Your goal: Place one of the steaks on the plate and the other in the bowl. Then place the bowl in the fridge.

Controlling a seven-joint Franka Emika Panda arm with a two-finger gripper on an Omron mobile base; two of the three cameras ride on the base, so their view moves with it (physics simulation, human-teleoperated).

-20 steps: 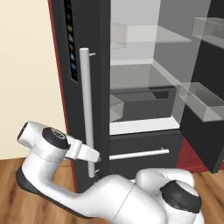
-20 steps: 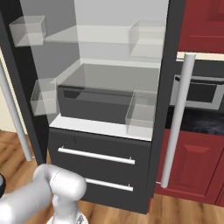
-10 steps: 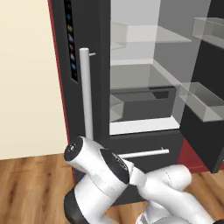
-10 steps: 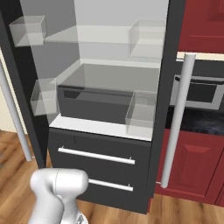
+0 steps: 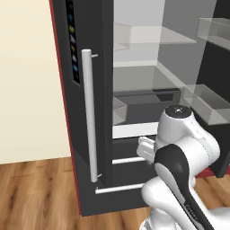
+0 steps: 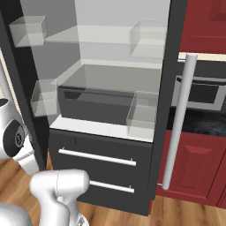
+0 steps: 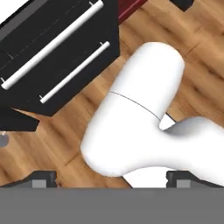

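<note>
Fridge: the tall dark grey fridge [image 6: 110, 110] stood with both doors swung open, showing pale shelves and clear bins inside.
Left door: this door [image 5: 87, 108] carried a long vertical silver bar handle [image 5: 89, 114] and a strip of small coloured icons [image 5: 73, 42], with a red edge down its side.
Right door: in the right base view its silver bar handle [image 6: 178, 119] stood upright in front of red cabinets [image 6: 194, 165] and a dark built-in oven [image 6: 201, 95].
Lower drawers: two dark drawers [image 6: 99, 170] sat closed under the shelves, each with a horizontal silver bar.
Floor: warm brown wooden planks [image 5: 38, 195] ran in front of the fridge.
Arm: the white arm [image 5: 184, 152] was folded low before the drawers.
Hand: the hand [image 7: 111, 180] pointed down at the floor, its two dark fingertips [image 7: 41, 179] spread wide apart with nothing between them.
</note>
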